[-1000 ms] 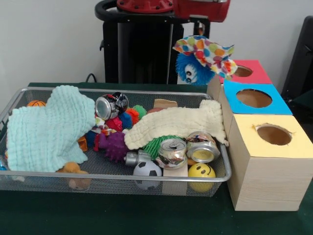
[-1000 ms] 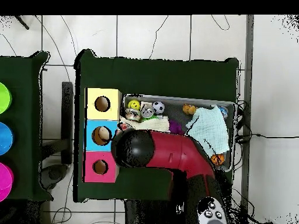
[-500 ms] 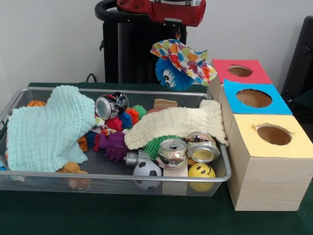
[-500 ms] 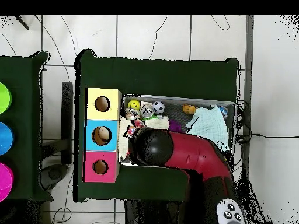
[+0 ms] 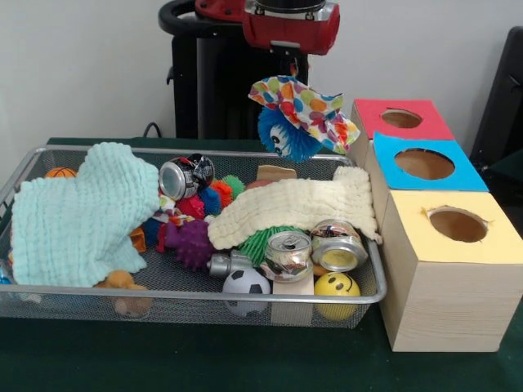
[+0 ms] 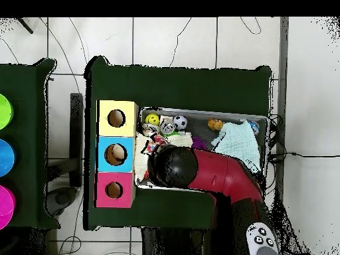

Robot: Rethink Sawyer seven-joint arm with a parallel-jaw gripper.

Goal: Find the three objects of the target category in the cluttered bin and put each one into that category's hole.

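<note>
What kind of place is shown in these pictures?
Probably a robot test lab, not a home. A red arm works at a green-covered table holding a wire bin of mixed toys and three wooden boxes with colour-coded holes, such as the yellow-faced box. Cables cross the tiled floor.

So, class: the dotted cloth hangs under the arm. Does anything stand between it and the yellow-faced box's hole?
Nothing blocks the hole itself; it is open. The dotted cloth, with a blue fuzzy toy hanging under it, is above the bin's far edge. The blue box lies close to the way, lower than the cloth.
</note>
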